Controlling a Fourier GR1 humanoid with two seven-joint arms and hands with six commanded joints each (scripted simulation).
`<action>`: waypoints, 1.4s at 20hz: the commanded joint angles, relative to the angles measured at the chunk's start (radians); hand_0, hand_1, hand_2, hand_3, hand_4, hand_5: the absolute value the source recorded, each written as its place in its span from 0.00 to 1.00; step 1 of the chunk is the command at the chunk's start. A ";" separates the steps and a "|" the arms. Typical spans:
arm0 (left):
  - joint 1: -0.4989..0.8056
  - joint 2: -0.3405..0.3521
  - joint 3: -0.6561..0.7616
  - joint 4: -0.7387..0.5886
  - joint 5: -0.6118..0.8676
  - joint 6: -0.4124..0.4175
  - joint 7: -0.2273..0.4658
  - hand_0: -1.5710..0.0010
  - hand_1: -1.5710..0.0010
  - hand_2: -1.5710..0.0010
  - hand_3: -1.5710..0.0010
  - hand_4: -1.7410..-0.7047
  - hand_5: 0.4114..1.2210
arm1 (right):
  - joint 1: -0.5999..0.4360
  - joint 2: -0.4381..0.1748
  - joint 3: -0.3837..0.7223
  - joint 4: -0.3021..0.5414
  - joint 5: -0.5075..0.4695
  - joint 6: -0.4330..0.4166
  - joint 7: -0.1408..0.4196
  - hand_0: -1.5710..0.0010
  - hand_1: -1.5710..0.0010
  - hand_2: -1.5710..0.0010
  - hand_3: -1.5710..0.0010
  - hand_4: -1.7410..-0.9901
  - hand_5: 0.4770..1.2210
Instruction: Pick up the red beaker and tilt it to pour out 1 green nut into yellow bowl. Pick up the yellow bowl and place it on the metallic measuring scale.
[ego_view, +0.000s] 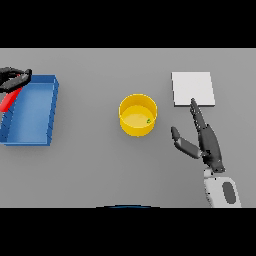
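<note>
The yellow bowl (137, 115) stands upright at the table's middle, and a small green nut (148, 120) lies inside it near the right wall. The metallic measuring scale (193, 89) is a pale square plate at the back right. My right hand (206, 139) is open to the right of the bowl, its fingers straight and pointing at the scale's front edge, thumb spread toward the bowl without touching it. At the far left my left hand (14, 78) is shut on the red beaker (8, 100), holding it tilted over the blue tray.
A blue tray (31, 111) lies on the left side of the table, under the red beaker and the left hand. Bare grey table separates the tray from the bowl and the bowl from the scale.
</note>
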 joint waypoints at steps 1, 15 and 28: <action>0.004 0.014 -0.014 -0.009 -0.008 -0.025 0.013 0.69 0.72 0.73 0.72 0.80 0.30 | -0.001 0.001 0.000 -0.004 -0.004 0.002 0.005 1.00 1.00 1.00 1.00 0.78 0.26; 0.020 -0.014 -0.039 -0.034 -0.042 0.031 -0.078 0.99 0.99 0.99 0.99 0.91 0.31 | -0.109 -0.147 0.098 -0.003 0.190 0.075 0.086 1.00 1.00 1.00 1.00 0.85 0.25; 0.037 -0.022 -0.039 -0.053 -0.029 0.018 -0.056 1.00 1.00 1.00 1.00 0.90 0.35 | -0.520 -0.335 0.403 0.240 0.585 0.267 -0.026 1.00 1.00 1.00 1.00 0.78 0.22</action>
